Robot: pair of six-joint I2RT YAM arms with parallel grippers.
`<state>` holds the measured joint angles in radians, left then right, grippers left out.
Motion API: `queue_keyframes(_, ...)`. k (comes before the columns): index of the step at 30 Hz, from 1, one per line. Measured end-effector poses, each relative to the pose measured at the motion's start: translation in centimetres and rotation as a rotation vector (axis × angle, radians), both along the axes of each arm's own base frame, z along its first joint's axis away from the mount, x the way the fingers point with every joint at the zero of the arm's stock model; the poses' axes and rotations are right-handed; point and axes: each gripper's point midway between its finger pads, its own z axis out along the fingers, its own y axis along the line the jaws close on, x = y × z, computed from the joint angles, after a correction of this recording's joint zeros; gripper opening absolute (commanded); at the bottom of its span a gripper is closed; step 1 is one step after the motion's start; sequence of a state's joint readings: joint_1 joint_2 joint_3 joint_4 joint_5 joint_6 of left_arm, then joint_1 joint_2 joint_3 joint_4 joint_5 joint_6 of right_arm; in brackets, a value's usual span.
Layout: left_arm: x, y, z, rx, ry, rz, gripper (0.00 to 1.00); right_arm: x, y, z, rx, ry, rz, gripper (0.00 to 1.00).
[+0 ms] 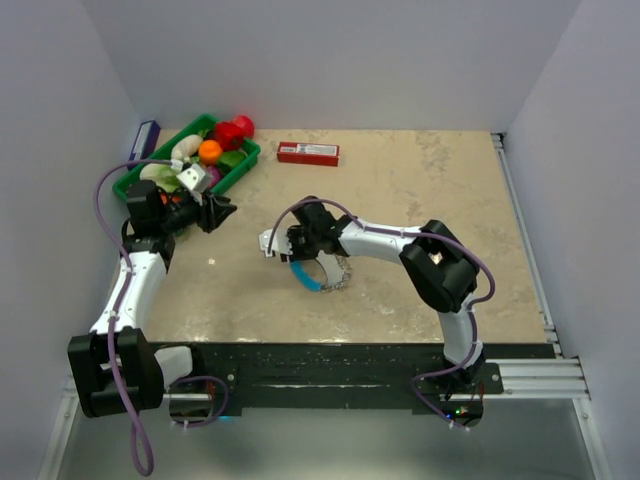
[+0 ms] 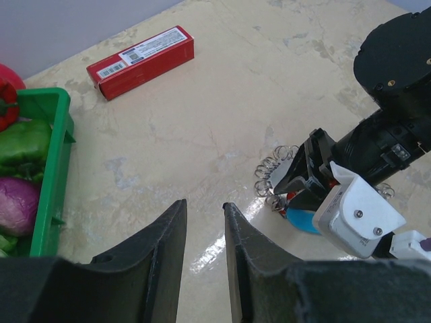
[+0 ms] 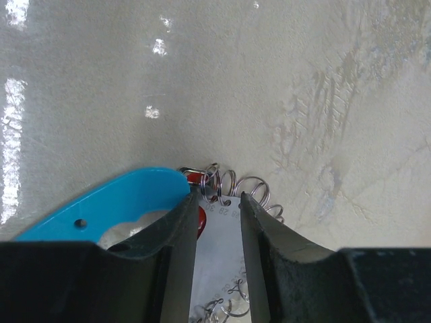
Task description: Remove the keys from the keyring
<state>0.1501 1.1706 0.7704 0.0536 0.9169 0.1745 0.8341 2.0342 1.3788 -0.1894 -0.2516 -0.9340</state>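
Note:
The keyring [image 1: 322, 280] lies on the table's middle as a floppy loop. Its bright blue section [image 3: 101, 205] sits left of my right fingers, and silvery wire rings [image 3: 250, 190] fan out ahead of them. My right gripper [image 3: 217, 198] is part open over a flat silvery key [image 3: 219, 249] with stamped digits. A red-tipped piece [image 3: 201, 221] shows beside the left finger. In the left wrist view the right gripper [image 2: 286, 183] points down into the rings [image 2: 268, 173]. My left gripper [image 2: 204, 204] hovers open and empty, left of the keyring, also seen from above [image 1: 222, 211].
A long red box [image 1: 307, 153] lies at the back of the table. A green bin [image 1: 243, 163] full of toy fruit and vegetables stands at the back left, close behind my left gripper. White walls close in the table on three sides.

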Motion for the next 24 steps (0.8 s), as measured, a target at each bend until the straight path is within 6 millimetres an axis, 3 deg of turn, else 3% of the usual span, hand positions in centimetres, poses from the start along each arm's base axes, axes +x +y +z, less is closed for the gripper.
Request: queue_keyframes(24,-0.23,-0.26,-0.59,-0.009,0.011,-0.018,0.34,-0.87,-0.13,-0.86,-0.034,-0.015,0.02,0.26)
